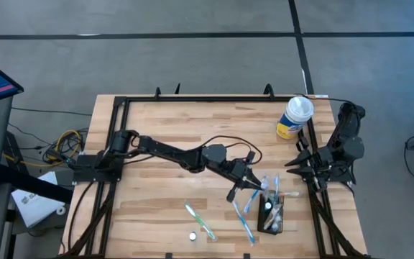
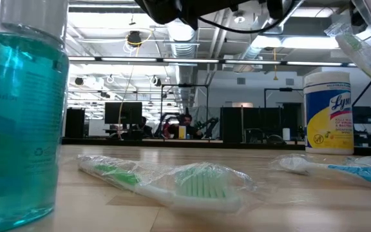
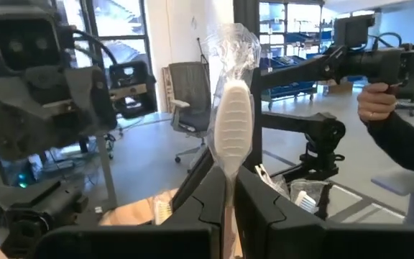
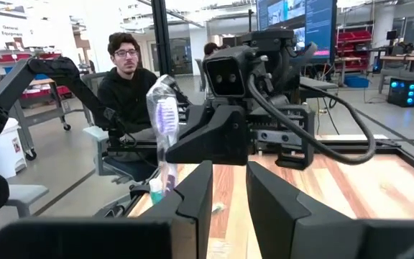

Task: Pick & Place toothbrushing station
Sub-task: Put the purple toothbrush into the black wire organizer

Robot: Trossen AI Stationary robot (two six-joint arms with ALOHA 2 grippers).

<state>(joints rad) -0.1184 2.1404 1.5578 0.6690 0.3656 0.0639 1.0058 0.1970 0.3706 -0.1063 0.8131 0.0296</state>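
the left end effector [image 1: 254,183] is clamped shut on a wrapped toothbrush [image 3: 232,122], holding it upright just beside the toothbrushing station [image 1: 272,214], the black caddy at the desk's [image 1: 157,151] near right. the station already holds a few brushes; by my reading this one is about to go in. a green toothbrush [image 1: 200,221] and a blue toothbrush [image 1: 244,223] lie loose on the desk. the right end effector [image 1: 298,167] waits at the right edge, fingers partly apart, holding nothing.
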